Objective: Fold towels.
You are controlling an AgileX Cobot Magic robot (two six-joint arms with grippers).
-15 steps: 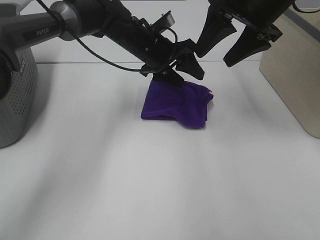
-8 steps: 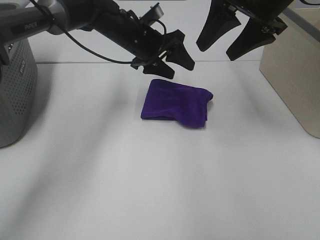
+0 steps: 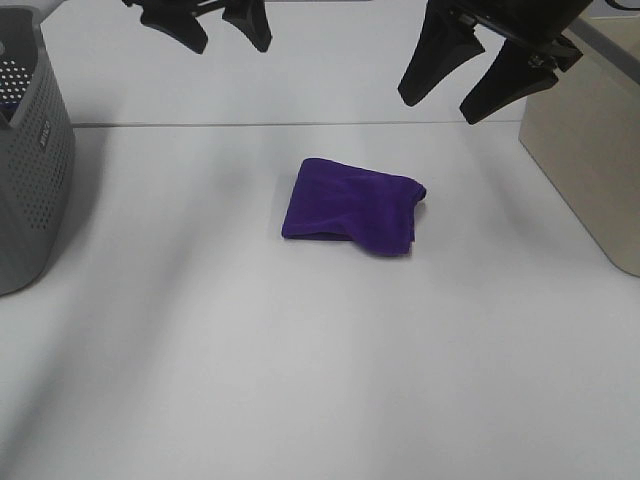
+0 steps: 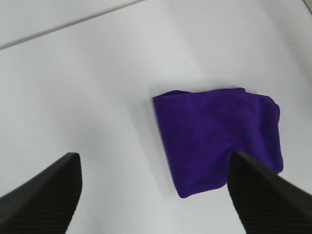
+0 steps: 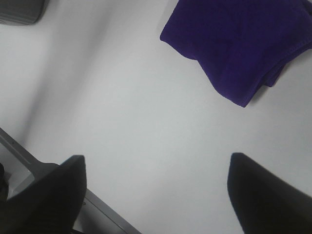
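Observation:
The deep purple towel (image 3: 352, 206) lies folded into a small bundle in the middle of the white table. It also shows in the left wrist view (image 4: 219, 136) and in the right wrist view (image 5: 239, 46). No white tag shows. My left gripper (image 3: 208, 22) is open and empty, raised high at the far left, well away from the towel. My right gripper (image 3: 470, 82) is open and empty, raised above and behind the towel's right side.
A grey perforated basket (image 3: 25, 170) stands at the left edge of the table. A beige box (image 3: 590, 140) stands at the right edge. The white table (image 3: 320, 370) stretches out in front of the towel.
My left gripper let go of the towel's far edge and pulled back up and to the left. The towel stays folded on the table. The right gripper barely moved.

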